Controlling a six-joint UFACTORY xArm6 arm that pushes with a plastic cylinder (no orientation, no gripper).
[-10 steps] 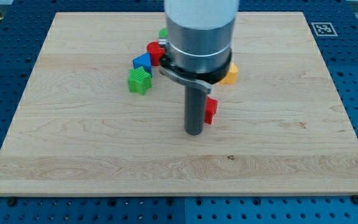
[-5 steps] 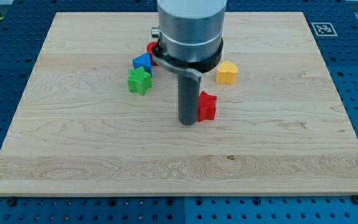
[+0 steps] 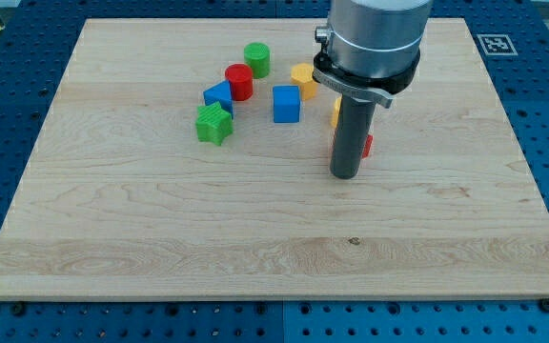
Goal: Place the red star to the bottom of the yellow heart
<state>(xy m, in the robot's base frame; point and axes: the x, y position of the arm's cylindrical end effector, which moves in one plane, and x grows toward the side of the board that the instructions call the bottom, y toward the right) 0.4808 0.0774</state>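
Observation:
My tip (image 3: 344,176) rests on the wooden board (image 3: 141,219) right of centre. The rod hides most of the red star (image 3: 367,145); only a red sliver shows at the rod's right edge, touching it or nearly so. The yellow heart (image 3: 335,111) is also mostly hidden behind the rod; a yellow sliver shows at the rod's left edge, just above the star.
A blue cube (image 3: 286,104), an orange-yellow block (image 3: 302,78), a green cylinder (image 3: 256,59), a red cylinder (image 3: 239,82), a blue block (image 3: 218,94) and a green star (image 3: 213,124) lie at the view's upper middle, left of the rod.
The rod has moved toward the view's right and a little up. The red star has shifted right with it and now sits mostly hidden behind the rod, below the yellow heart.

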